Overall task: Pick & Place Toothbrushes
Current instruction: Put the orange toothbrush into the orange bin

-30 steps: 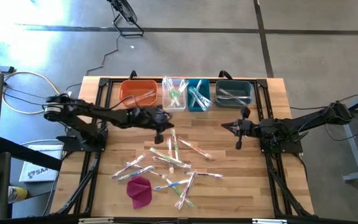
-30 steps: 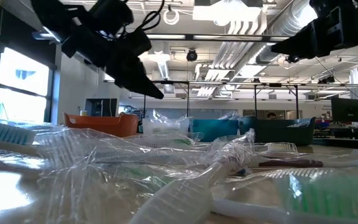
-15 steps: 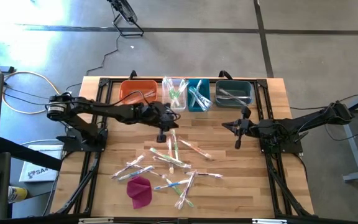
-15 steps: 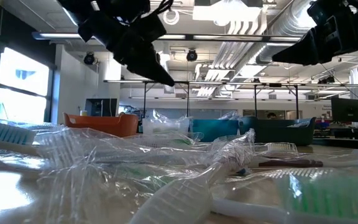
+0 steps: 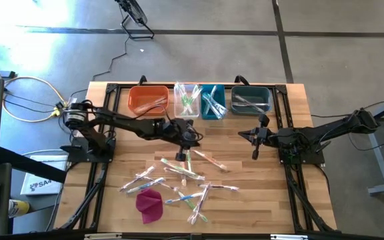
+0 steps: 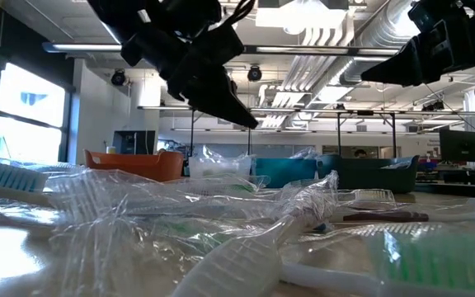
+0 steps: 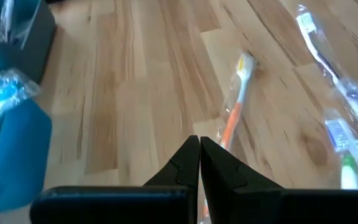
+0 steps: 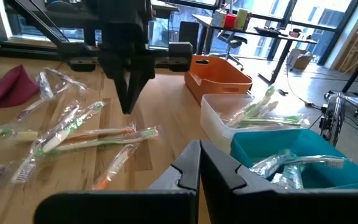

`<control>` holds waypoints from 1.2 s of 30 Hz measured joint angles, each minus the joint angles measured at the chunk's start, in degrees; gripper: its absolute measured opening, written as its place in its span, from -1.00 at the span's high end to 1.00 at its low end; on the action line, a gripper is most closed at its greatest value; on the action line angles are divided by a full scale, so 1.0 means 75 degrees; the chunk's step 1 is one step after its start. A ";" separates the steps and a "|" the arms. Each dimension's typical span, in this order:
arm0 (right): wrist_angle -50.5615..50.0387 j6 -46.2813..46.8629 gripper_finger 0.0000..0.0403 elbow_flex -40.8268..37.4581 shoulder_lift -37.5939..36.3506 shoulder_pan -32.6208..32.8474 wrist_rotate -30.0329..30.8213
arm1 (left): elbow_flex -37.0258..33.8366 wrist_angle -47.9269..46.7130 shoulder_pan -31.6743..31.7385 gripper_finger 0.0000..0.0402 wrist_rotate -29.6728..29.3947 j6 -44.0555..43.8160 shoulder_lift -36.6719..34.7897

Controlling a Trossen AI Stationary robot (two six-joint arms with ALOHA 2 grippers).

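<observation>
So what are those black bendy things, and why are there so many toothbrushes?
Those are two robot arms bolted to a wooden table. One camera looks down from above, one sits at table height, and one rides on each wrist. The left gripper hangs over the pile of wrapped toothbrushes, pinched shut and empty, just above an orange-handled toothbrush. The right gripper waits at the side, shut and empty too. At the far edge stand four bins: an orange bin, a clear bin, a blue bin and a dark bin, some with brushes inside. A magenta cloth lies nearby.
</observation>
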 joint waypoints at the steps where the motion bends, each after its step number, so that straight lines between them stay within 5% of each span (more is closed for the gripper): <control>1: -0.0004 0.0000 0.98 0.0000 0.0000 0.0000 0.0000 | 0.0035 0.0068 0.0000 0.95 0.0002 -0.0063 0.0063; 11: -0.0025 -0.0002 0.98 0.0000 0.0000 0.0000 -0.0003 | 0.0051 0.0464 -0.0003 0.87 0.0084 0.0122 0.0623; 24: -0.0054 -0.0003 0.98 0.0000 0.0000 0.0000 0.0000 | 0.0051 0.1261 -0.0006 0.10 0.0667 0.0121 0.0823; 36: -0.0083 -0.0003 0.98 0.0003 0.0000 0.0000 -0.0003 | 0.0045 0.2442 -0.0006 0.07 0.0903 -0.0565 0.1976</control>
